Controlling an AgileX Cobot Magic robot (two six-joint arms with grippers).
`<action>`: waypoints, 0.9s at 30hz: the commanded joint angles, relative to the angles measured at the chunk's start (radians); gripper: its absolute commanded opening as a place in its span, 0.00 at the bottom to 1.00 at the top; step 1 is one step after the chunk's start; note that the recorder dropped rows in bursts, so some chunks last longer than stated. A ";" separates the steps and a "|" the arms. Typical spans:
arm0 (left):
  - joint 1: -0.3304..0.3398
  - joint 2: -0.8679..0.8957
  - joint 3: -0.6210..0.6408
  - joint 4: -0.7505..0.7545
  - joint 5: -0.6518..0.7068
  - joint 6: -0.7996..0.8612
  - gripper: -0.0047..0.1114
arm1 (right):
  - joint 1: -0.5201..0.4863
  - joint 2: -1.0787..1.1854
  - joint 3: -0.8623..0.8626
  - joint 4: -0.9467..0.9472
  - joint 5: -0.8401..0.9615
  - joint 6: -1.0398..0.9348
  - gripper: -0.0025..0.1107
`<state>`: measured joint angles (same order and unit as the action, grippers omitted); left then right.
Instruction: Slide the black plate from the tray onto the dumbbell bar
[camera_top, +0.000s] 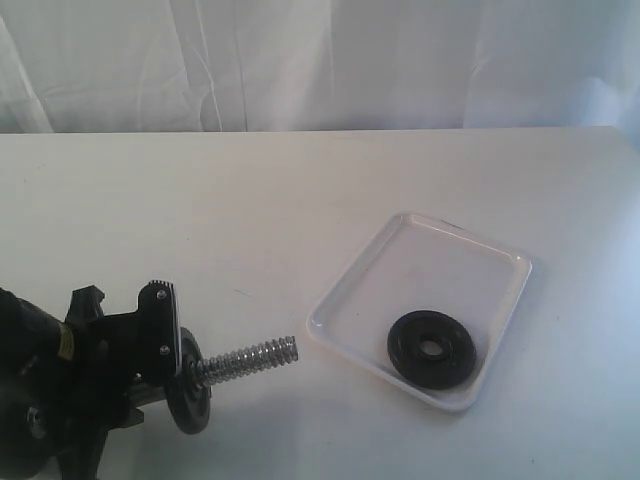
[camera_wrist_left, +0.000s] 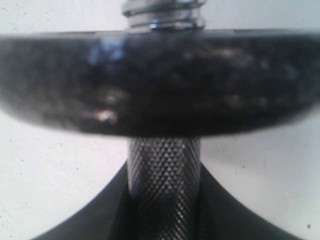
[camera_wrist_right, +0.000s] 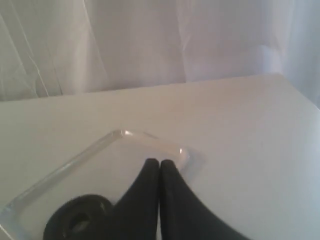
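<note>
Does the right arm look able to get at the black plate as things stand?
Probably yes. The black plate lies flat and uncovered in the tray, and the right pincer hangs close by with nothing between them; its tips are shut, so it must open first.

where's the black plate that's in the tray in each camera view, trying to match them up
Exterior view: the black plate is right of centre, low, in the tray.
Left wrist view: not in it; the black disc there is another one, on the dumbbell bar.
Right wrist view: low left in the picture, beside the shut right tool.
Shared landmark: the tray's rim, in the exterior and right wrist views.
</note>
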<state>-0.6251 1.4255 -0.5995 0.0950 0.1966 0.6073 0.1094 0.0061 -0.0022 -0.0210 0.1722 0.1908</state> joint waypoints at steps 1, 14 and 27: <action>-0.003 -0.042 -0.019 -0.011 -0.089 -0.010 0.04 | 0.004 -0.006 0.002 0.006 -0.160 -0.005 0.02; -0.003 -0.090 -0.019 -0.020 -0.089 -0.050 0.04 | 0.004 -0.006 0.002 0.006 -0.554 0.006 0.02; -0.003 -0.090 -0.019 -0.020 -0.087 -0.055 0.04 | 0.004 -0.006 -0.015 -0.001 -0.320 0.498 0.02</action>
<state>-0.6251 1.3745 -0.5976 0.0801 0.1823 0.5607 0.1094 0.0048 -0.0022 -0.0172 -0.3637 0.5368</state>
